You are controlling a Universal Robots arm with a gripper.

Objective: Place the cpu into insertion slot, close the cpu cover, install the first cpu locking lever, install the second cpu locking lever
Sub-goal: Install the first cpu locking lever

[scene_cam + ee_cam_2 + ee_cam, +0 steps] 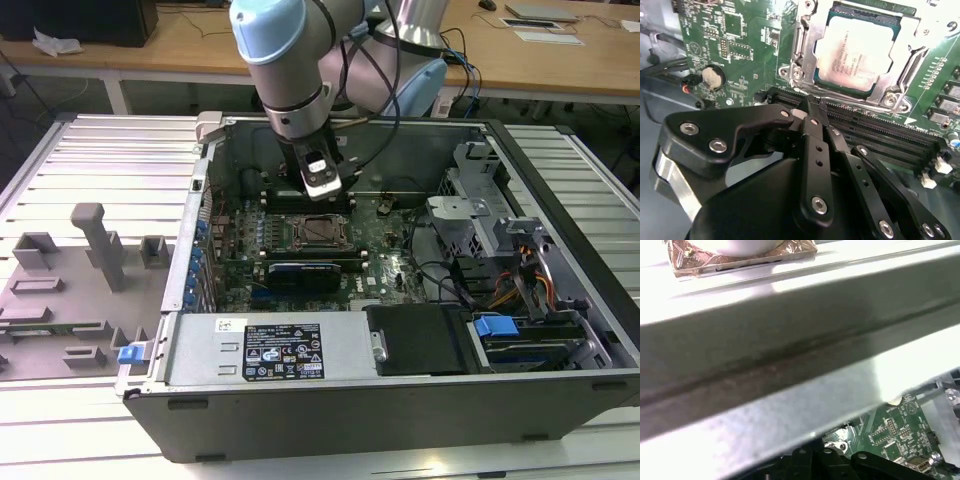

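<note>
The cpu (852, 50), silver face up, lies in the insertion slot (318, 232) on the green motherboard. The cpu cover (801, 42), a silver frame with a square window, lies flat around the chip. A thin metal lever rod (855, 100) runs along the frame's edge nearest the gripper. In the second wrist view my gripper (810, 106) hovers just beside that edge, over the long black memory slots, with its black fingers pressed together and nothing between them. In the exterior view the gripper (322, 185) hangs just behind the socket inside the case.
The open computer case (400, 400) surrounds the board; its grey metal wall (790, 355) is close in the first wrist view. A coin battery (712, 77) sits on the board. A drive cage and cables (500, 260) fill the exterior view's right. A grey fixture tray (70, 290) lies at the left.
</note>
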